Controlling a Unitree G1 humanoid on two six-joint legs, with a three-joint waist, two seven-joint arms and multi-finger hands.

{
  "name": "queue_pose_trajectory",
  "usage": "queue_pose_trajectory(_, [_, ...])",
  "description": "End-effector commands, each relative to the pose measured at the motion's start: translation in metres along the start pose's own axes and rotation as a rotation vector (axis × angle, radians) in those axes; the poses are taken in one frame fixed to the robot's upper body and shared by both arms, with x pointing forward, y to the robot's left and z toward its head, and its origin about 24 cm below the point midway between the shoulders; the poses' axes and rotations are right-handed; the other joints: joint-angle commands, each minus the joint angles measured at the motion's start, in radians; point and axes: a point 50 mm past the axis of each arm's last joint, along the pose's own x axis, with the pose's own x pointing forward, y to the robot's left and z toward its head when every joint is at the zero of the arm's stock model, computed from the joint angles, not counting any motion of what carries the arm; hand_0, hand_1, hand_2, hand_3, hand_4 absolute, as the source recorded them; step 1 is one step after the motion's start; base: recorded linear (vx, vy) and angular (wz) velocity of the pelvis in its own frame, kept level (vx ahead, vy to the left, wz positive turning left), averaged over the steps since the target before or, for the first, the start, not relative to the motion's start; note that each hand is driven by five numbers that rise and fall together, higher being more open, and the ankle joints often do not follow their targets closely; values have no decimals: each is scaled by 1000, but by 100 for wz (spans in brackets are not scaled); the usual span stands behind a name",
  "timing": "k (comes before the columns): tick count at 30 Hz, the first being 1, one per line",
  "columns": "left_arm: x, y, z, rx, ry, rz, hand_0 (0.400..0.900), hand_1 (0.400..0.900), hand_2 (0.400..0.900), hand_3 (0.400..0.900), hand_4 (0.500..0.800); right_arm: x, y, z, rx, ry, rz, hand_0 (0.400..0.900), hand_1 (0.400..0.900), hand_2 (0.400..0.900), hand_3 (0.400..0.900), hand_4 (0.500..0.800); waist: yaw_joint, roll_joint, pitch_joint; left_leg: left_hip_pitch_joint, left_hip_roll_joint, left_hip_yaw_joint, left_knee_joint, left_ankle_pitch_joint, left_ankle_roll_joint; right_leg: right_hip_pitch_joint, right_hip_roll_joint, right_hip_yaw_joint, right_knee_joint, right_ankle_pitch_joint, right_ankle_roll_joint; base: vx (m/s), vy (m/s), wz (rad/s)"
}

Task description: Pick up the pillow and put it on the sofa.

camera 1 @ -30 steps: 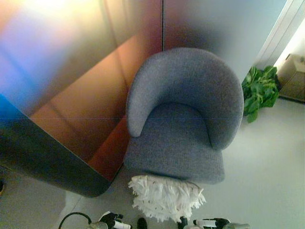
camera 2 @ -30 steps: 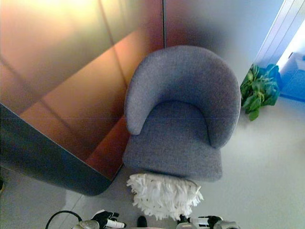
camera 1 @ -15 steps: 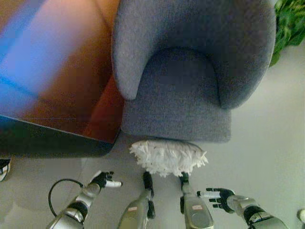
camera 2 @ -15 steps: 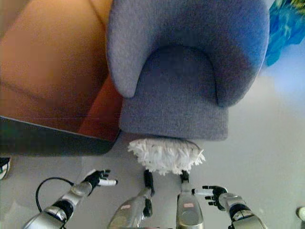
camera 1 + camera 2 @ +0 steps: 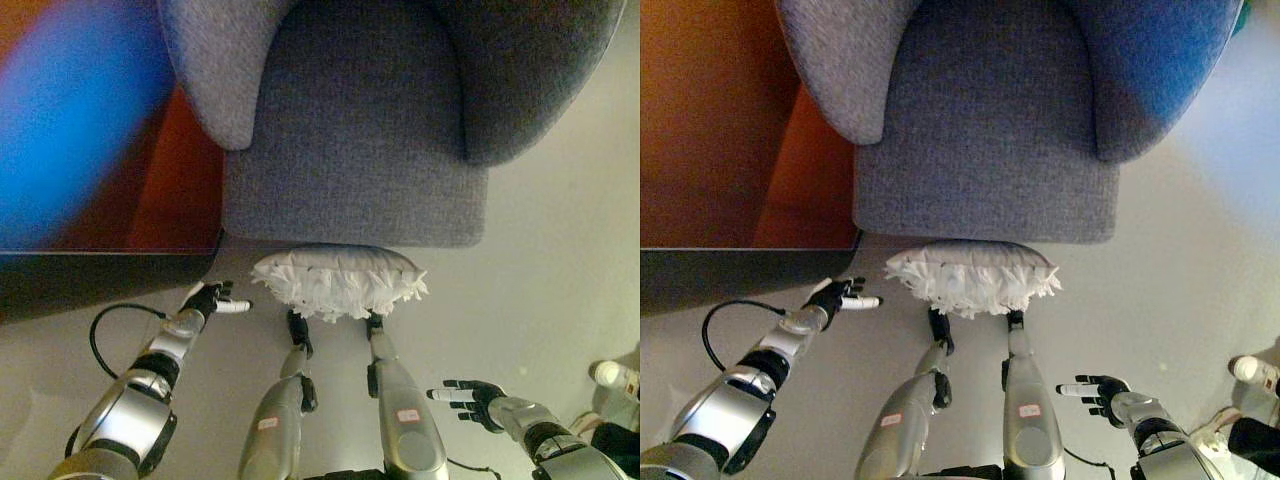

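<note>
While the white fringed pillow (image 5: 338, 280) lies on the pale floor (image 5: 520, 300), touching or just short of the front edge of the grey sofa (image 5: 350, 130), its long axis runs left to right, parallel to that edge, with the shaggy fringe facing the robot. The left hand (image 5: 208, 300) hovers near the pillow's left end, fingers loosely spread and holding nothing. The right hand (image 5: 472, 397) hangs lower and well apart to the right, fingers also relaxed and empty. What may be a person's shoe (image 5: 612, 375) shows at the right edge.
</note>
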Motion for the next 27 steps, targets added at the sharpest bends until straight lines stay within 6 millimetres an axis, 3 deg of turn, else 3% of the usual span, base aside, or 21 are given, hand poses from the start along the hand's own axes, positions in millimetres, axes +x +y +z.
queue_pose_trajectory(1, [-6, 48, 2, -93, -5, 135, 900, 900, 900, 900, 800, -8, -24, -26, -15, 70, -37, 900, 900, 900, 900, 800, -46, -43, 15, -163, -35, 48, 221, -80, -50, -158, 19, 27, 97, -2, 46, -63, 21, 5])
queue_pose_trajectory(16, [-8, 72, 75, -199, -211, 175, 900, 900, 900, 900, 800, -13, -35, -22, 49, -2, -49, 900, 900, 900, 900, 800, -70, -57, 15, -395, -2, 14, 370, -94, -51, -382, 58, 18, 257, -48, 17, -52, -24, 8])
queue_pose_trajectory(27, [-14, 67, 115, -226, -352, 160, 900, 900, 900, 900, 800, -13, -36, -7, 91, -71, -65, 900, 900, 900, 900, 800, -58, -56, 15, -473, 3, -11, 379, -88, -65, -444, 54, 4, 264, -52, 12, -27, -57, 10])
